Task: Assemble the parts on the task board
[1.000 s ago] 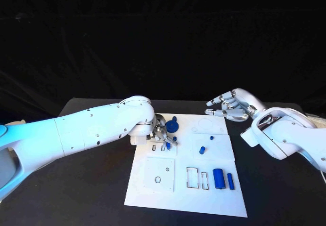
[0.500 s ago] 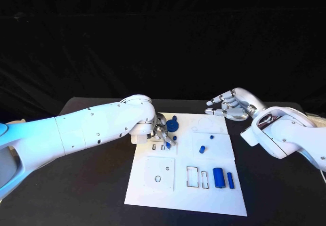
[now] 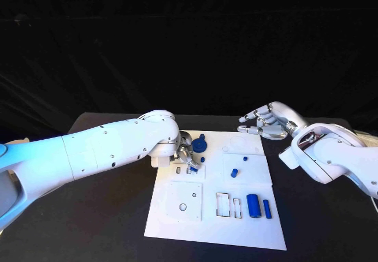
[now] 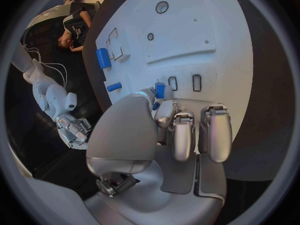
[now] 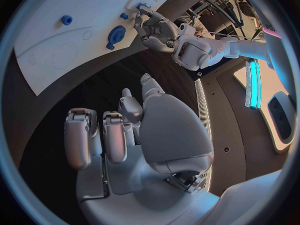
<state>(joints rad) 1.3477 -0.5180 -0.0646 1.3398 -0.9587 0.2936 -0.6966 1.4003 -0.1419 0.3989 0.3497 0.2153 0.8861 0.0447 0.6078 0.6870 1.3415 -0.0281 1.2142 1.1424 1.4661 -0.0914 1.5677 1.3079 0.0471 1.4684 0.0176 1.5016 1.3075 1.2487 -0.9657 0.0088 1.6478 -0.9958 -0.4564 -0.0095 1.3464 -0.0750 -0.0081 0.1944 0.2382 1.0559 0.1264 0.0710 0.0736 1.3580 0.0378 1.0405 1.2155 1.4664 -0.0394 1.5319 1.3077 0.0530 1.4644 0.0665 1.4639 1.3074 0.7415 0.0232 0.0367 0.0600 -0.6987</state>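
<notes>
While the board (image 3: 197, 218) lies flat on the black table (image 3: 94, 229), its near end carries the first parts: a thick blue cylinder (image 3: 253, 206) w/ a thinner blue bar (image 3: 267, 209) just beside it, both next to two narrow outlined slots near the board's right edge. Left of those slots sits a raised white square plate (image 3: 185, 201) w/ a small round hole. Further up, about mid-board, a small blue peg (image 3: 234, 173) lies tilted, and a tiny blue stub (image 3: 245, 159) sits a bit beyond it. At the board's left edge, past the square plate, the left hand (image 3: 185, 153) is down over a pair of small slots; its fingers are drawn together, pinching a small blue piece (image 4: 160, 90) at the tips (the left wrist view shows that piece right by the slots, touching the board or just above it, can't tell which). Just beyond the hand, a round blue part (image 3: 200, 145) w/ a stem lies on the board's far end. Off the board, past its far right corner, the right hand (image 3: 266, 124) hangs above the table w/ fingers curled loosely, apart, nothing in them.
</notes>
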